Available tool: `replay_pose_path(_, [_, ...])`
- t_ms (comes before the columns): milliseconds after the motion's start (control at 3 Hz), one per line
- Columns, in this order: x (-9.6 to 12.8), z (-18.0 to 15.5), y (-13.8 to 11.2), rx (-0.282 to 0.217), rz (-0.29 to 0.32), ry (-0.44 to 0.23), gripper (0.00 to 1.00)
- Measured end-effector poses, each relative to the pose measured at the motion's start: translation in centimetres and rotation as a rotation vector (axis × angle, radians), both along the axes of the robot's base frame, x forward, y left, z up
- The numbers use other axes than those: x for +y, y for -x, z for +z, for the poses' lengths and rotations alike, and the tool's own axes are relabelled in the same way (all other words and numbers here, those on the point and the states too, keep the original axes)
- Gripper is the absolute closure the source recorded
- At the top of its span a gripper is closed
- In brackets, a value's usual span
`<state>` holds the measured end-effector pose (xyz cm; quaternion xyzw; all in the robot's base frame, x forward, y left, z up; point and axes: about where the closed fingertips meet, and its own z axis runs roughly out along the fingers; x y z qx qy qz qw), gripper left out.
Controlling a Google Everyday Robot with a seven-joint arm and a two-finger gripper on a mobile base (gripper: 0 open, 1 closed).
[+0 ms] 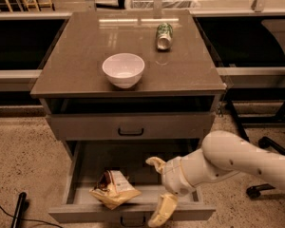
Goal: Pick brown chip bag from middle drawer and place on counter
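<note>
Brown chip bag [114,190] lies in the pulled-out middle drawer [91,159], below the tabletop [76,65] front edge. Tool [160,186] hangs beside it toward the front-right corner, spread wide and empty, evidently positioned for a grasp.

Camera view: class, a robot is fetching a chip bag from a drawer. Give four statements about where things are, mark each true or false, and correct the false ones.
1. The brown chip bag lies in the open middle drawer. True.
2. The gripper is shut on the bag. False: it is open, to the right of the bag over the drawer, holding nothing.
3. The white bowl sits on the counter. True.
4. The drink can is in the drawer with the bag. False: it is on the counter, behind and to the right of the bowl.
</note>
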<state>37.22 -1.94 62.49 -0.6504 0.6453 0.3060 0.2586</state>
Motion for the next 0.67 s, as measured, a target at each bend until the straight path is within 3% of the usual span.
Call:
replay_pose_path(333, [1.7, -2.8, -3.6, -0.127, -0.117, -0.093, 0.0])
replay_pose_path(667, [1.5, -2.7, -4.8, -0.152, -0.151, -0.08, 0.0])
